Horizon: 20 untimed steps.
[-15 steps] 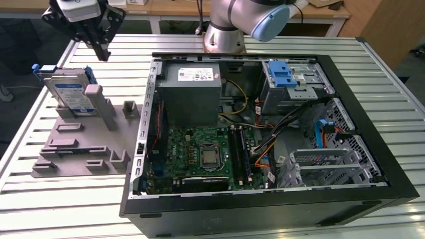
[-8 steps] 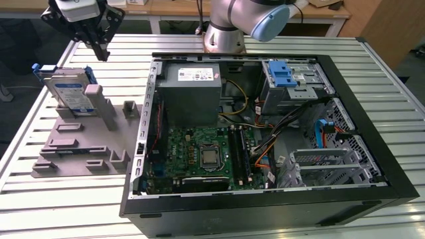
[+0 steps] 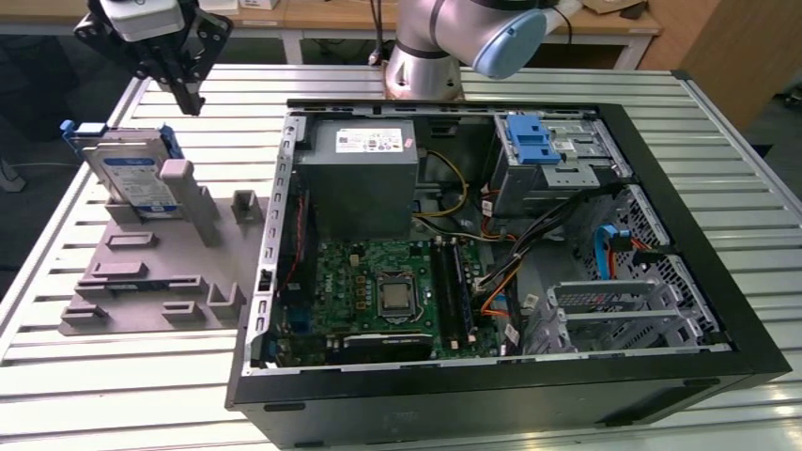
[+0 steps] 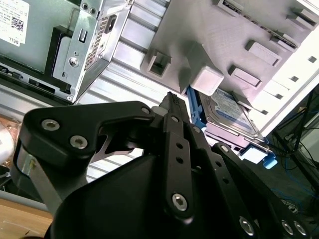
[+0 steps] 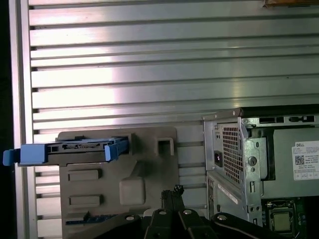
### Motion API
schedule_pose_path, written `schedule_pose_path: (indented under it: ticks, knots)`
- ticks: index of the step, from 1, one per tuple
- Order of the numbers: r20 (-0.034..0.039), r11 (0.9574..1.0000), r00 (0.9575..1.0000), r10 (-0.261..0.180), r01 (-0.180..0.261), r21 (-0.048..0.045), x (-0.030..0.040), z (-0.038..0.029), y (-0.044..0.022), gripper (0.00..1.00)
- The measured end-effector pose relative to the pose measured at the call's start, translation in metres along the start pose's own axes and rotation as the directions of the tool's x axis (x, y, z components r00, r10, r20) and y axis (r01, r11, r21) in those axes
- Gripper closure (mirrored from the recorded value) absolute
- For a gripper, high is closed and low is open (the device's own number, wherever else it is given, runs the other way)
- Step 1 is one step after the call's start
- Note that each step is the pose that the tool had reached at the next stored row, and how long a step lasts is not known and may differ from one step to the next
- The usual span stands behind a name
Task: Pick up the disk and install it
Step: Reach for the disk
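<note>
The disk (image 3: pixel 131 176), a silver drive with a white-and-blue label in a blue carrier, stands on edge in a grey holder (image 3: pixel 138 282) at the exterior view's left. In the first wrist view the disk (image 5: pixel 75 148) appears edge-on, and in the second wrist view its label (image 4: pixel 230 112) faces the camera. My gripper (image 3: pixel 191 101) hangs above the table just behind the disk, apart from it. Its fingers (image 4: pixel 172 102) are pressed together and shut on nothing, as the gripper (image 5: pixel 172 191) also appears in the first wrist view.
An open black computer case (image 3: pixel 701 282) lies flat on the slatted metal table (image 3: pixel 113 395). Inside are a grey power supply (image 3: pixel 363 174), a motherboard (image 3: pixel 376 291) and a silver drive bay with a blue latch (image 3: pixel 539 141). The arm's base (image 3: pixel 424 66) stands behind the case.
</note>
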<state>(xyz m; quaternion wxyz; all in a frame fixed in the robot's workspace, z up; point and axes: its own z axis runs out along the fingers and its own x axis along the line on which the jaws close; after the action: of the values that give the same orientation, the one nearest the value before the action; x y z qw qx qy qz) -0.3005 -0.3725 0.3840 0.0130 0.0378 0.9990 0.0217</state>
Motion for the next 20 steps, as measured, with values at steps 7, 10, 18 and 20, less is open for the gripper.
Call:
schedule_pose_path:
  ticks: [7,10,18,20]
  knots:
    - [0.0001,1.0,1.0,0.0,0.0,-0.0001,0.0012,0.0001,-0.0001,0.89]
    - [0.0001,1.0,1.0,0.0,0.0,-0.0001,0.0018,0.0001,-0.0001,0.89]
    - [0.0,1.0,1.0,0.0,0.0,0.0,0.0035,0.0002,-0.0003,0.89]
    - [0.0001,1.0,1.0,0.0,0.0,-0.0001,0.0041,0.0002,-0.0003,0.89]
